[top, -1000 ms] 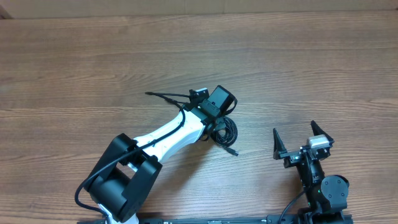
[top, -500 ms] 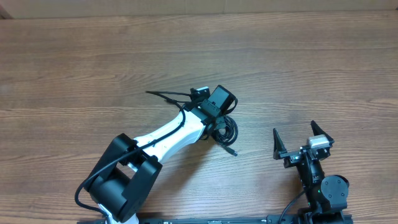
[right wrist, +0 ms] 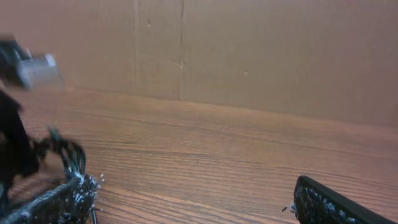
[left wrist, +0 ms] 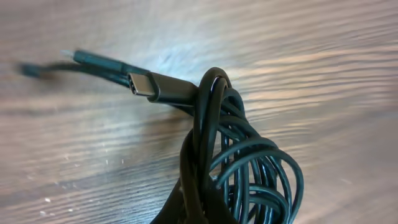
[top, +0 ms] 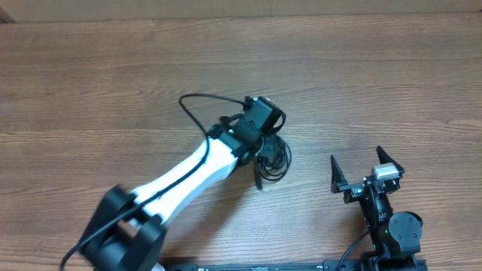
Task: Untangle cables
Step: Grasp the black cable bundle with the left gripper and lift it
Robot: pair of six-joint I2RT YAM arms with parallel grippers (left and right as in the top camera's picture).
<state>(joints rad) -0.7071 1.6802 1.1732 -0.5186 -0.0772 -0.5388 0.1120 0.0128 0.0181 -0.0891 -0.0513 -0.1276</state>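
Note:
The cables (top: pixel 276 158) are a tangled coil of thin black cords at the table's middle, with my left arm's own cable arcing up and left (top: pixel 194 102). My left gripper (top: pixel 263 140) is shut on the coil, mostly hidden under its wrist. In the left wrist view the coil (left wrist: pixel 249 162) hangs from my fingers (left wrist: pixel 199 202) just above the wood, and a USB-C plug (left wrist: pixel 148 85) sticks out to the left through a loop. My right gripper (top: pixel 367 170) is open and empty at the near right, well apart from the coil. The right wrist view shows its fingertips (right wrist: pixel 62 200) spread wide and the cables (right wrist: pixel 65 152) blurred at the left.
The wooden table (top: pixel 376 83) fills the views. A brown cardboard wall (right wrist: pixel 249 50) stands along the far edge. The white left arm (top: pixel 188 169) stretches diagonally from the near left to the coil.
My left arm has swung and raised the coil. The arm's own cable that lay straight to the left now arcs in a loop, and the loose plug end below has shifted left. The right arm has not moved.

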